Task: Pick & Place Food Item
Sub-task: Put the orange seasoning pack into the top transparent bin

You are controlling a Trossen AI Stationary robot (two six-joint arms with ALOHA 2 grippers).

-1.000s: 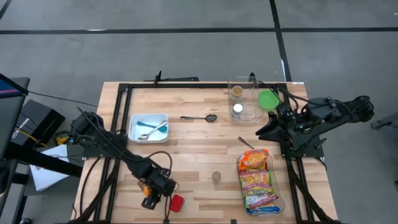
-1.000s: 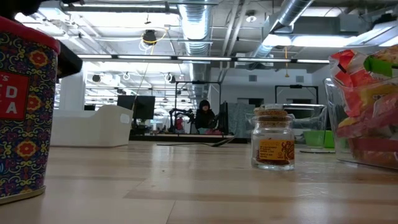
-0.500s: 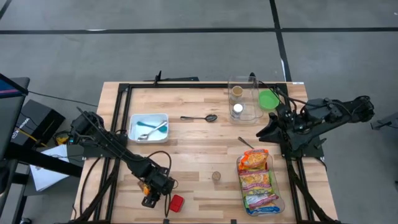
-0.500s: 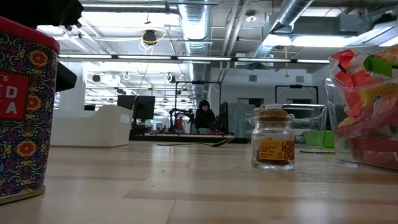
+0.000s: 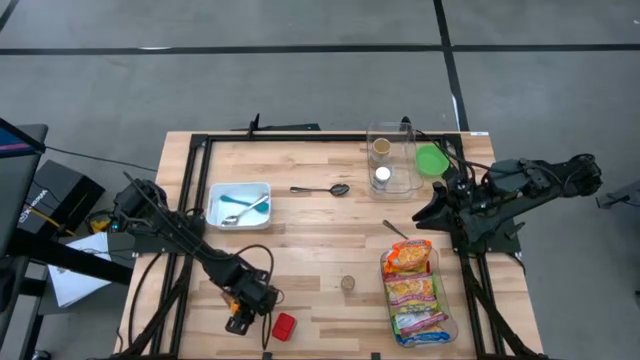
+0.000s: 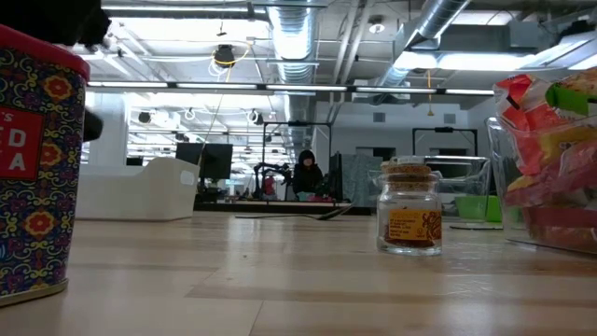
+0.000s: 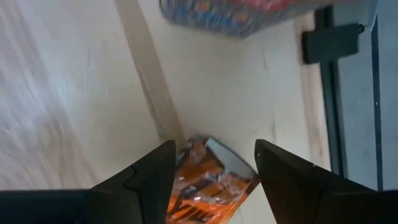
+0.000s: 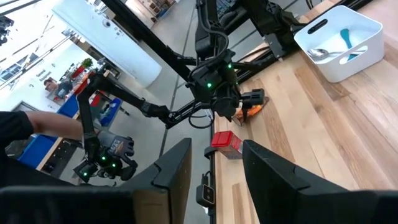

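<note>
Lying at the near-left corner of the wooden table (image 5: 300,240), the small orange foil snack packet (image 7: 205,180) sits between the left gripper (image 7: 211,177)'s parted fingers, apparently not yet grasped, though I can't be sure. Just beside it stands a red patterned tin (image 5: 284,326). The right gripper (image 5: 425,212) waits far off, fingers apart, empty, near a clear tub of noodle packets (image 5: 415,290).

Left end effector (image 5: 240,318) low at the near table edge (fingers parted), right end effector (image 5: 424,212) raised, idle
</note>
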